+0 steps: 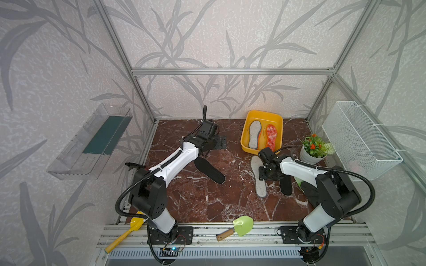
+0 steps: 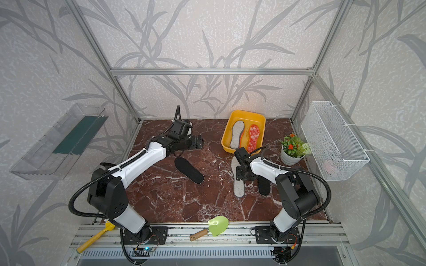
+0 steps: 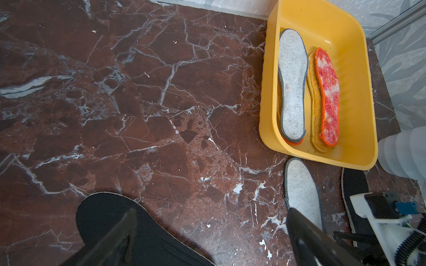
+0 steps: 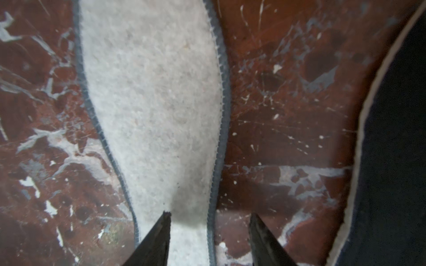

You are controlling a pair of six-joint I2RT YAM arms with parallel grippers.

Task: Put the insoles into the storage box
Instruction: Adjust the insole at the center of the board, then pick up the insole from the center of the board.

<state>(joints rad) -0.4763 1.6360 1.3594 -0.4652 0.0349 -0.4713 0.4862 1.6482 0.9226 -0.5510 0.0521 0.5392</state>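
The right gripper (image 4: 210, 216) is down at the grey insole (image 1: 259, 184) that lies on the table (image 1: 207, 198) just in front of the yellow storage box (image 1: 262, 114), its fingers apart over the pad's edge, and the left gripper (image 3: 211, 210), fingers wide apart, is farther from the box.

Brightly and evenly lit from above in both top views, with soft shadows under the arms (image 1: 175, 159) on the table (image 1: 207, 195). Wide-angle, but with no clear bending toward the frame edges, even along the metal bars (image 1: 230, 71). In the left wrist view, sharp on the table but out of focus on the left claw (image 3: 211, 209), with a mild sheen on the yellow box (image 3: 322, 23) wall. In the right wrist view, soft all over, with a dark shadow on the grey insole (image 4: 156, 103) just ahead of the right claw (image 4: 210, 213).
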